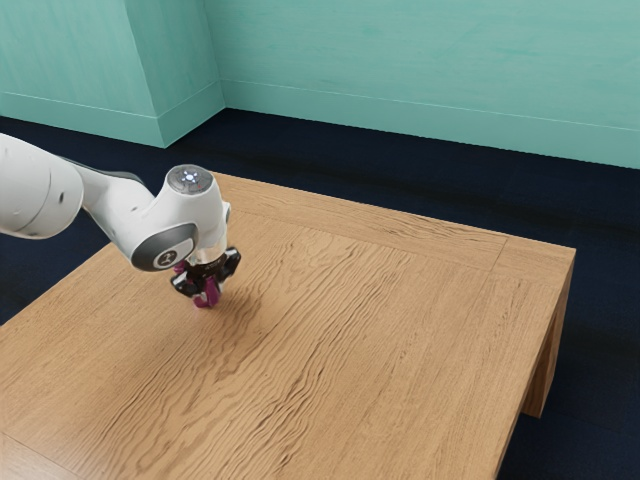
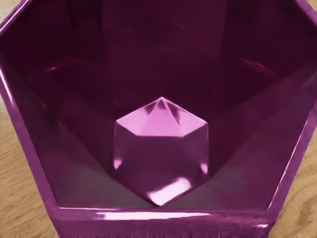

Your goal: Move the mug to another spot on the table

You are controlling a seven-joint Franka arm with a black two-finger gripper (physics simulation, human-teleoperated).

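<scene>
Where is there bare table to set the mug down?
Bare wood runs from the mug under the pincer to the edges of the table on the exterior view's right and along the near side. It is crowded only by the arm.

A glossy magenta six-sided mug (image 1: pixel 208 294) at the left side of the wooden bench (image 1: pixel 380 330).
It stands upright with its mouth open upward. Inside, dark faceted walls slope down to a shiny hexagonal hump on its floor.
</scene>
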